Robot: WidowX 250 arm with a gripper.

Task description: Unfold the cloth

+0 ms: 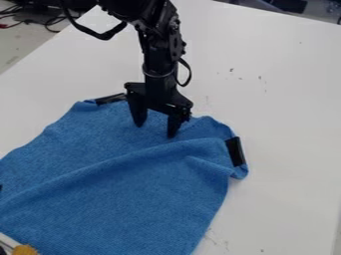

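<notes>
Gripper (156, 130) is spread – two black fingers well apart, nothing that I can see pinched between them. It hangs pointing down over the upper part of the blue cloth (126, 184), just inside its top edge. I can't tell from this angle whether the tips touch the fabric.

My arm (160, 55) comes in from the top edge of the view, left of centre, with black cable loops standing off it.

Cloth lies across the lower left of the white table (286, 109) and runs out of view at the left and bottom. It's not flat: a long diagonal fold climbs from the left side to the right, below the fingers, and the upper right corner is bunched and wrinkled.

Black strip (110, 98) sits at the cloth's top edge, left of the gripper. Second black strip (235, 151) is on the right edge, by the bunched corner. A small dark bit (1, 188) pokes in at the far left.

Bottom left corner has a yellow-orange object (25, 250), partly cut off, near the cloth – can't tell what it is. Loose cables (50, 22) lie beyond the table, upper left.
</notes>
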